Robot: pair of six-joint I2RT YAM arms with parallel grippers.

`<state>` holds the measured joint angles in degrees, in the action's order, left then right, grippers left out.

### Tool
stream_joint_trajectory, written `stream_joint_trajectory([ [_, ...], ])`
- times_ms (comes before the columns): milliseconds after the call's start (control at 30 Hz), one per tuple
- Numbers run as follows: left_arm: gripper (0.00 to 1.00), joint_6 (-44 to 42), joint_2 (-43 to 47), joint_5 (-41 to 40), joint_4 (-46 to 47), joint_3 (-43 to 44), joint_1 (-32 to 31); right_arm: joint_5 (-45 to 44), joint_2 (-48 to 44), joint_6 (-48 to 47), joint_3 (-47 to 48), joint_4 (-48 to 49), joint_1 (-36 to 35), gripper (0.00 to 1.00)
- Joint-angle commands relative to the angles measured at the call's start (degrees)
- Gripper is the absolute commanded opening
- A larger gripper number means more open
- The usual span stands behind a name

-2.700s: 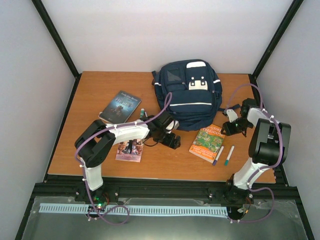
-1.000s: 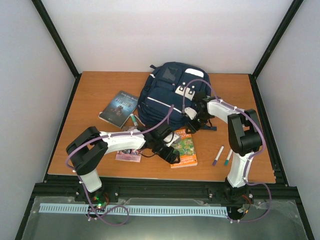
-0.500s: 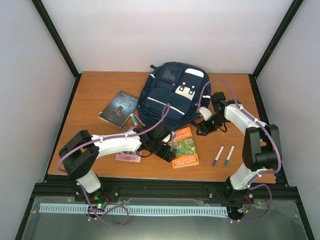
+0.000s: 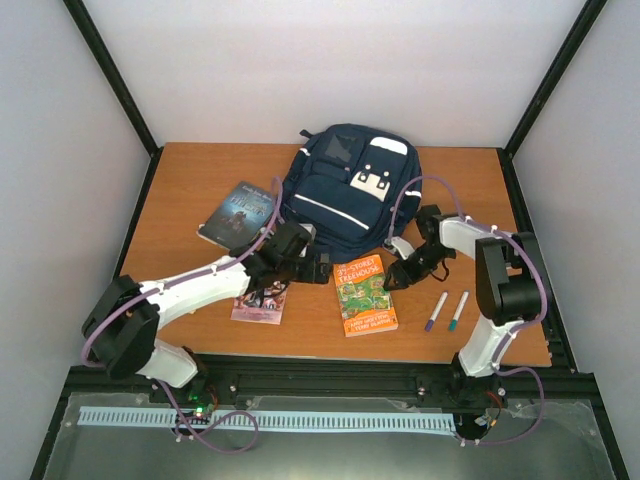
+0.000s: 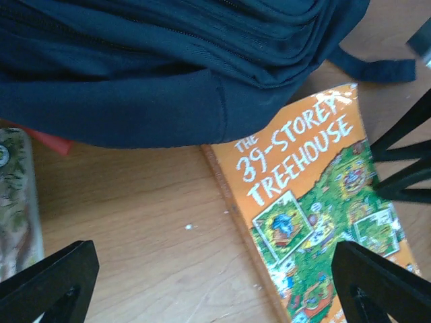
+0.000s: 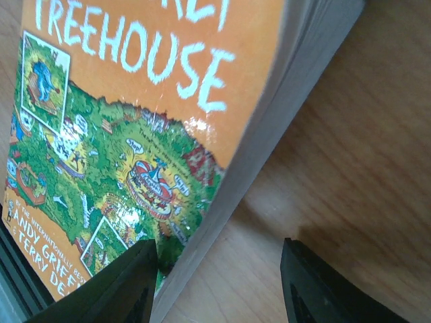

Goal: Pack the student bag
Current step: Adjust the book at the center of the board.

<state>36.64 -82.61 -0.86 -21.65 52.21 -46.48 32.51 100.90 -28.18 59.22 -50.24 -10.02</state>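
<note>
Two end effectors are empty: the left end effector (image 5: 212,256) stands wide apart just beside the student bag (image 4: 345,195), and the right end effector (image 6: 217,249) is parted astride the edge of the orange book (image 4: 365,295), not clamped. The student bag lies rear-centre on the counter (image 4: 190,185). The orange book, dark book (image 4: 240,212), thin booklet (image 4: 258,302) and two markers (image 4: 437,311) lie outside it. Judgement: packing barely begun.

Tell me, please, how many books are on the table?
3: dark book left of the bag, thin book under the left arm, orange book before the bag; more may hide underneath.
</note>
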Motion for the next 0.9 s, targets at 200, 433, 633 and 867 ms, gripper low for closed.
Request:
stream_joint_trajectory([
  [200,0.93,9.25,-5.22,12.93,10.16,-3.47,1.96,4.62,2.28,0.23,-0.94,2.41,-0.59,0.45],
  [433,0.92,11.49,-8.71,18.4,13.42,-4.95,4.67,0.24,7.11,3.72,-0.26,4.26,-1.22,0.31],
  [633,0.83,12.81,-16.43,27.69,19.78,-6.75,8.62,-4.49,10.1,6.09,0.36,4.75,-1.18,0.17],
  [867,0.84,12.15,-19.79,30.82,21.47,-5.55,8.95,-6.63,10.18,8.01,0.74,4.71,-1.67,0.3],
])
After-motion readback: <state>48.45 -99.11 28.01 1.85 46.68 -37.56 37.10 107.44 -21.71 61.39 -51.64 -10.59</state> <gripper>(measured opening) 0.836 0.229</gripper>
